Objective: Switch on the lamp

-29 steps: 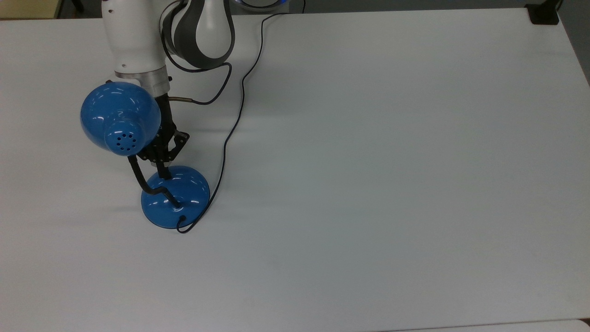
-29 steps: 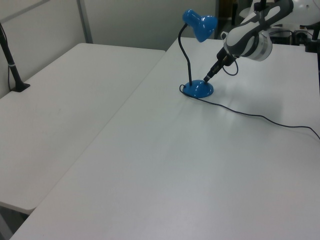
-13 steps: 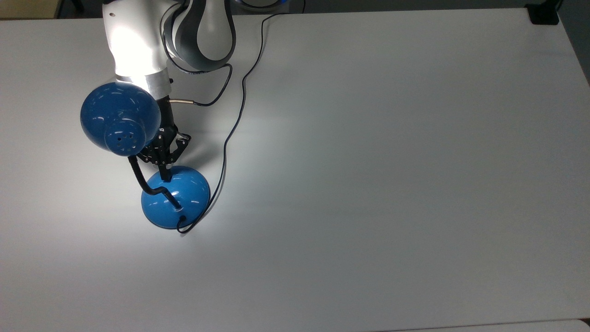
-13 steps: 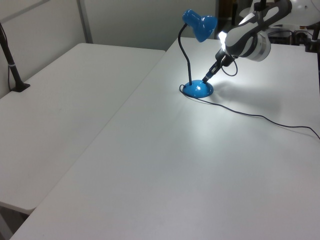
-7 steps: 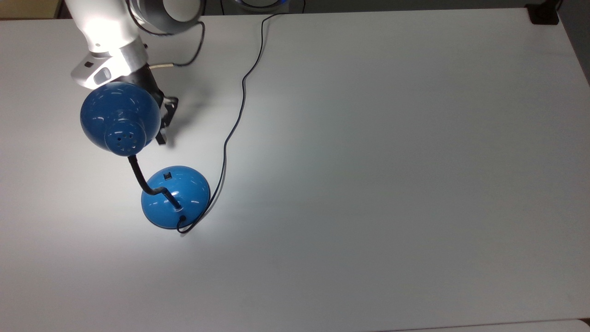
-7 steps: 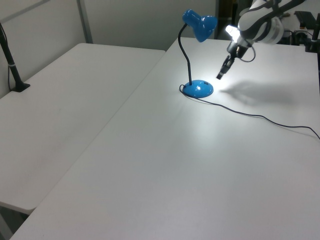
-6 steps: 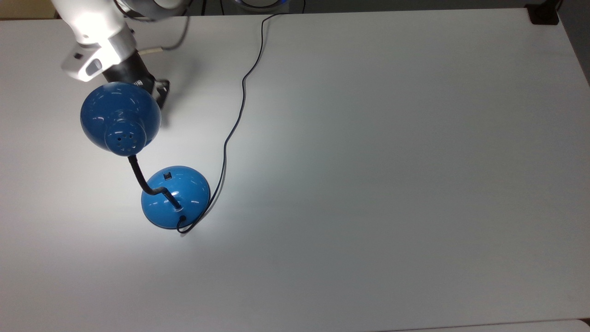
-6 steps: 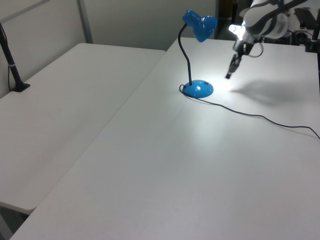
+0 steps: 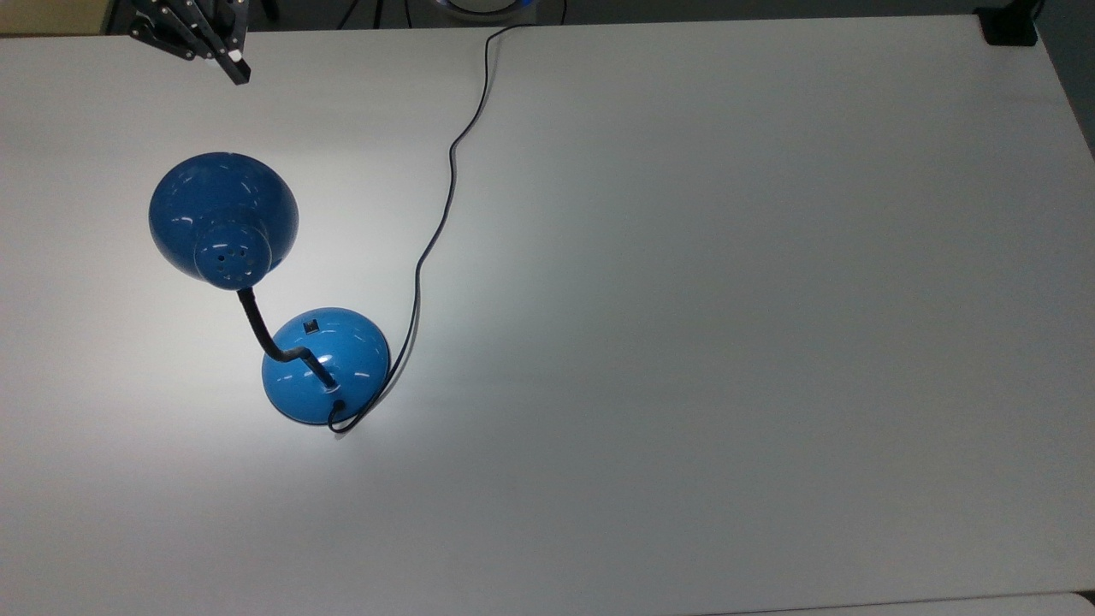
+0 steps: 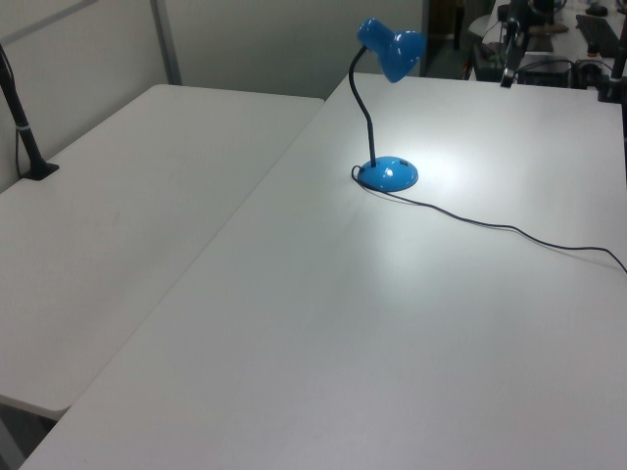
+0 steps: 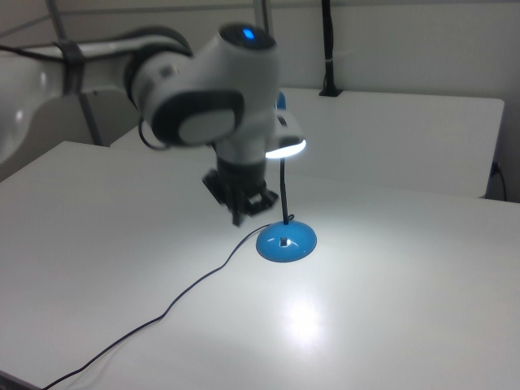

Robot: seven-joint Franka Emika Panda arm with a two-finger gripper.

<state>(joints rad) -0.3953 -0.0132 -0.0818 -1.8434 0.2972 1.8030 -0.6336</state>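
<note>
Gripper [image 9: 235, 68] withdrawn; lamp [image 9: 325, 364] lights white table [image 9: 684, 299]

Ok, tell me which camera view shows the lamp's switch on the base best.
The top view: the switch sits unobstructed as a small black square on the blue base, facing the camera. The right view shows it as a small dark mark on the base's near side. In the left view it is only a tiny dark speck on the base's far side.

Blue lamp [image 9: 282, 316], lit.
Upright on white table, dome shade bent down, bright pool w/ cord trailing off base.
</note>
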